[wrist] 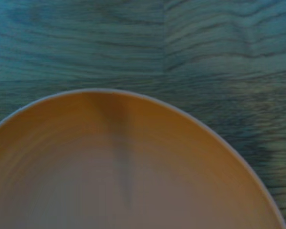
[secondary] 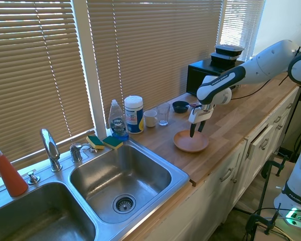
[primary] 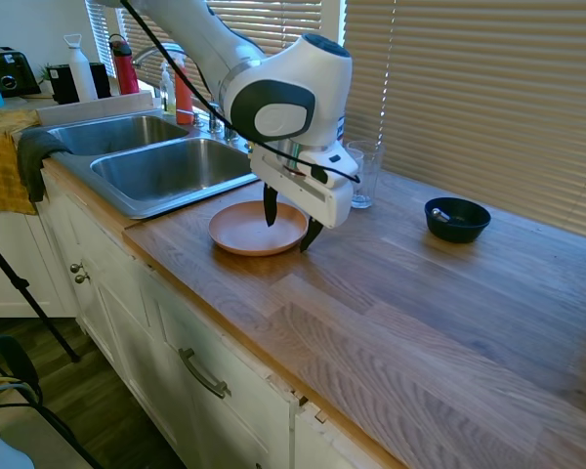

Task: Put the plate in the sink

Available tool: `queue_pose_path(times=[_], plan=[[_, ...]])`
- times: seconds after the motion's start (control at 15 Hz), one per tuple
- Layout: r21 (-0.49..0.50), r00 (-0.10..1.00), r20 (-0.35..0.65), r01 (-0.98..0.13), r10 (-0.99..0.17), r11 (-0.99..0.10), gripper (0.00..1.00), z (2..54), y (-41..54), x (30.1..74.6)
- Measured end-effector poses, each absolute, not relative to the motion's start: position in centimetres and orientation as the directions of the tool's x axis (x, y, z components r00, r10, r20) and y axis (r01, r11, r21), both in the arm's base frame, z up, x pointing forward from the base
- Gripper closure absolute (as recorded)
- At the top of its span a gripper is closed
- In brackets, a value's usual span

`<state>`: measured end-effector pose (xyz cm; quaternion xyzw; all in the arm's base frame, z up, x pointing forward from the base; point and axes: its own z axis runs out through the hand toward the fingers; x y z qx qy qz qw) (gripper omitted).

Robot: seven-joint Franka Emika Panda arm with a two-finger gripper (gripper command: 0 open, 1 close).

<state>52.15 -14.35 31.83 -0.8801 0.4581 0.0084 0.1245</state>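
A kitchen with closed slatted blinds behind a long butcher-block wooden countertop (primary: 420, 293); at its left end sits the double-basin stainless steel sink (primary: 156, 166), its flat rim ending close to the round salmon-orange plate (primary: 249, 232), which lies flat on the wood near the counter's front edge. The white arm's two-finger gripper (primary: 290, 223) hangs over the plate's far side with its dark fingers spread apart and holding nothing, one over the plate and one just past its rim. To the right stand a clear drinking glass (primary: 363, 174) and a small dark blue bowl (primary: 456, 219), with bare wood stretching beyond.
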Motion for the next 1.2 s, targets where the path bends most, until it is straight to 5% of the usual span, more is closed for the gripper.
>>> queue_pose_path(times=[1.2], plan=[[-0.234, 0.58, -0.175, -0.81, -0.796, -0.538, 1.0, 30.7, -14.1, 53.3]])
